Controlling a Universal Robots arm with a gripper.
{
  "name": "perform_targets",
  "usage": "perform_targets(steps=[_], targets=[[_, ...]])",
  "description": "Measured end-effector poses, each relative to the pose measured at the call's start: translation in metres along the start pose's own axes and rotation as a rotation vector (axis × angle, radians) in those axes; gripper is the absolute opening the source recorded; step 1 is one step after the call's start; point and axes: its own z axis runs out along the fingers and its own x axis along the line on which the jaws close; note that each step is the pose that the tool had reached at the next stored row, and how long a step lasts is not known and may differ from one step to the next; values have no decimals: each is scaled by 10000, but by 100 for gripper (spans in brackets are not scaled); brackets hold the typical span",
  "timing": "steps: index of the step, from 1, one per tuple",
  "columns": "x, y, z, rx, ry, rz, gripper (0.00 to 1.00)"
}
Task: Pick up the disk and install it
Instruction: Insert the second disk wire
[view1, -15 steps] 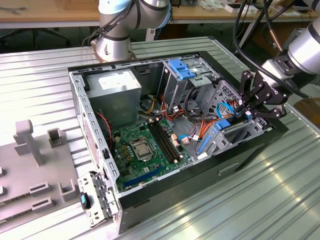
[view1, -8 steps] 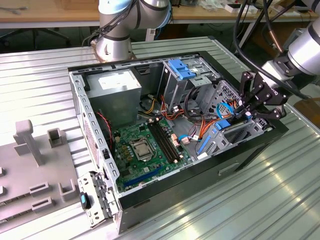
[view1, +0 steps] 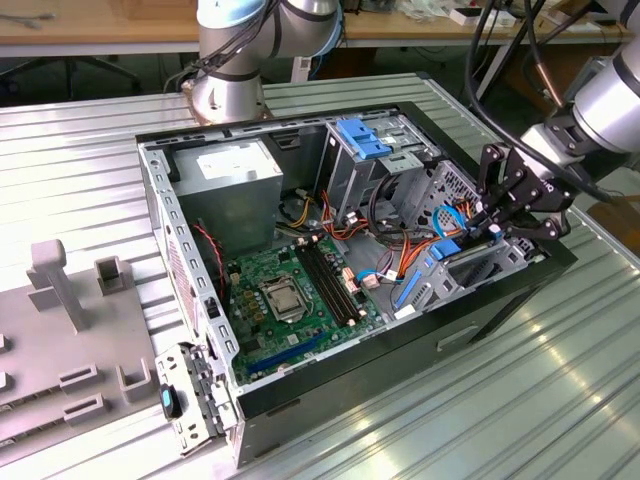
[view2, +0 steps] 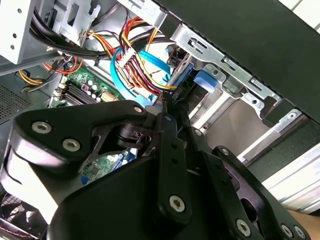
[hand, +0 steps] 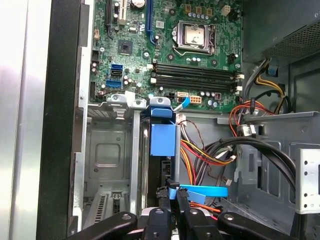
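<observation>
The disk (hand: 163, 141) stands on edge in a slot of the drive cage (hand: 107, 150), at the front right of the open computer case (view1: 190, 250). I see its blue side rail and blue end tab (view2: 207, 80); the rest is hidden in the cage. In the exterior view the disk's blue rail (view1: 447, 248) shows just to the left of my gripper (view1: 488, 222). My gripper (hand: 173, 192) is nearly shut, its tips closed on something thin at the disk's near end beside a flat light-blue cable (hand: 205, 190). The fingertips (view2: 167, 107) are close together. Nothing wide sits between them.
The motherboard (view1: 295, 290) lies in the case floor, with the grey power supply (view1: 235, 175) at the back. Bundles of orange, yellow and black cables (hand: 240, 145) crowd the space next to the cage. A second blue bracket (view1: 362, 138) sits in the upper bay. Grey fixtures (view1: 70, 290) stand on the table.
</observation>
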Motion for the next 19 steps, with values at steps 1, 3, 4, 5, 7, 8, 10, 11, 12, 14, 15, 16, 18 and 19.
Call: perform_targets(steps=[1, 3, 4, 5, 7, 8, 10, 11, 12, 14, 15, 16, 18, 19], targets=[[-1, 0, 2, 0, -14, -1, 17], [-2, 1, 4, 1, -26, -3, 17], [-1, 3, 4, 5, -27, -3, 17], [-1, 3, 8, 14, -48, -8, 17], [-10, 6, -35, 28, -30, -8, 24], [-15, 7, -63, 35, -34, -10, 24], [-27, 10, -126, 57, -26, -13, 24], [-28, 16, -125, 62, -29, -12, 24], [-29, 19, -127, 67, -25, -15, 24], [-29, 22, -126, 71, -27, -17, 16], [-29, 23, -127, 71, -25, -16, 11], [-29, 23, -127, 71, -25, -16, 11], [-29, 24, -127, 71, -25, -16, 11], [-29, 24, -127, 71, -25, -17, 11]])
